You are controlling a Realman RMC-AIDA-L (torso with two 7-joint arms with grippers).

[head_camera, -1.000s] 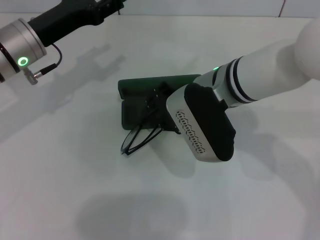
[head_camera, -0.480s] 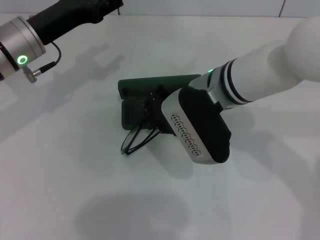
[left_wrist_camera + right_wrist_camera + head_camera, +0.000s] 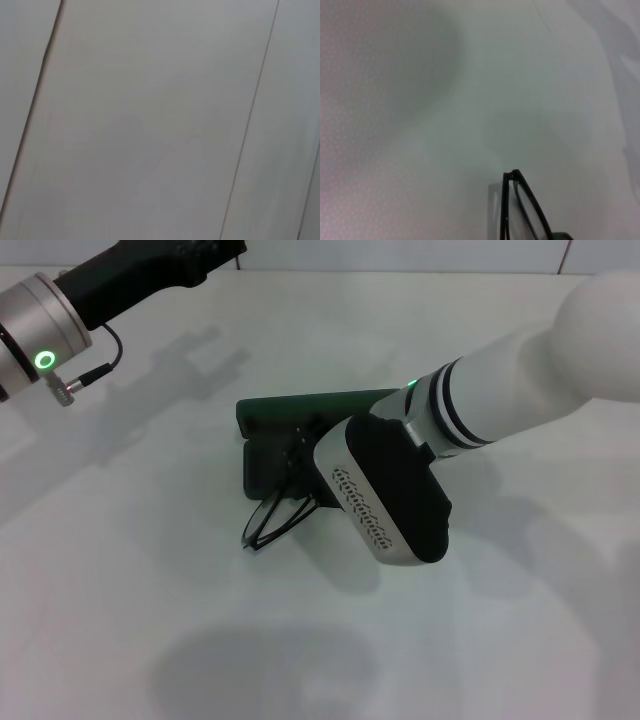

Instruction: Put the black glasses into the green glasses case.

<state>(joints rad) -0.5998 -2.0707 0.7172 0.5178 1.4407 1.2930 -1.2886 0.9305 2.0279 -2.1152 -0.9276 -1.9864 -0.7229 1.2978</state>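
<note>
My left arm [image 3: 60, 310] sits parked far left, pincer out of view. Glasses [image 3: 275, 522] hang half out of the open case [image 3: 262, 445] onto the bench [image 3: 130, 590]. Right pincer [image 3: 305, 455] over case; can't tell its grip.

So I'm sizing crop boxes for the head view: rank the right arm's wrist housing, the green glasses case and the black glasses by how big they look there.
1. Right arm's wrist housing, though it is nearer the camera, which inflates it.
2. Green glasses case, open and partly hidden behind the housing.
3. Black glasses, partly hidden too.
</note>
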